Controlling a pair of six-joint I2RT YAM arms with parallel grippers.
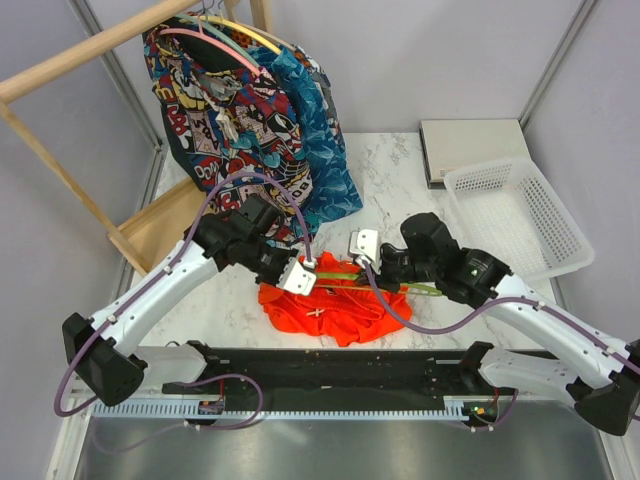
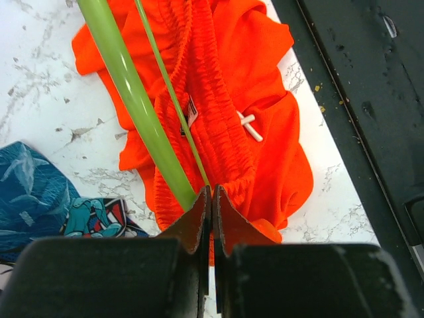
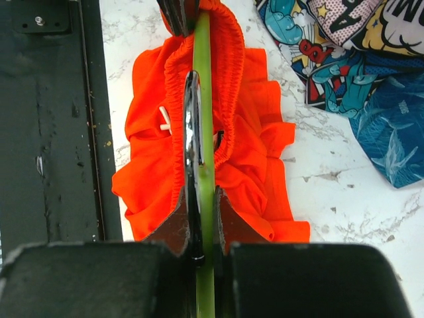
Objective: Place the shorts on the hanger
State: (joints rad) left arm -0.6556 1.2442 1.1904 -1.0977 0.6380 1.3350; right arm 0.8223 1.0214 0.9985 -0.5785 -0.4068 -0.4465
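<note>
Orange shorts (image 1: 335, 310) lie crumpled on the marble table (image 1: 400, 170), at its near middle, between the two arms. A green hanger (image 3: 204, 99) runs left to right above them, its long axis following the elastic waistband. The right gripper (image 3: 200, 195) is clamped near the hanger's middle, at the metal hook. The left gripper (image 2: 211, 192) is pinched tight on the thin bar at the left end. Whether it also catches fabric cannot be told. Only the left arm holds its own nearer end.

Bright even light, soft shadows.
</note>
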